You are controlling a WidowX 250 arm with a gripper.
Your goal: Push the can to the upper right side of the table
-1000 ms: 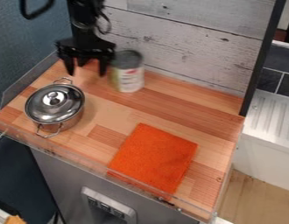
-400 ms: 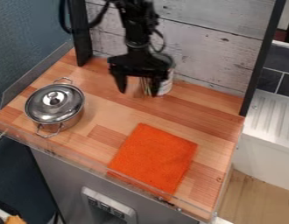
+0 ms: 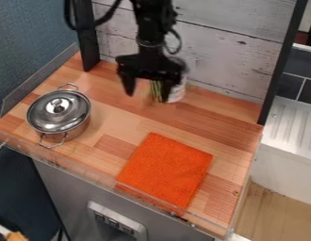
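Steel pot (image 3: pixel 58 120): lidded, left of the orange cloth and a little farther back, well apart from the push.

Black gripper (image 3: pixel 147 96): hangs behind the cloth, pointing down, its two fingers spread wide. Nothing looks clamped between them.

Orange cloth (image 3: pixel 166 170): flat on the counter (image 3: pixel 215 110), in front of both gripper and can; the landmark for every place here.

Can (image 3: pixel 177 93): upright beyond the cloth's back edge, near the wooden wall (image 3: pixel 227 59), partly hidden by the gripper.

Gripper to can: this is what the push turns on — the can lies to the gripper's right, its left part overlapped by the right-hand finger. Whether that finger touches it or stands just in front, I cannot tell.

Can's long axis: vertical, so contact low on its left flank should slide it; a high one might tip it.

Push line: judged from here, rightward along the wall, to the corner behind and to the right of the cloth — the can still looks short of it. A finger too far forward could slip past the can or jam it against the wall.
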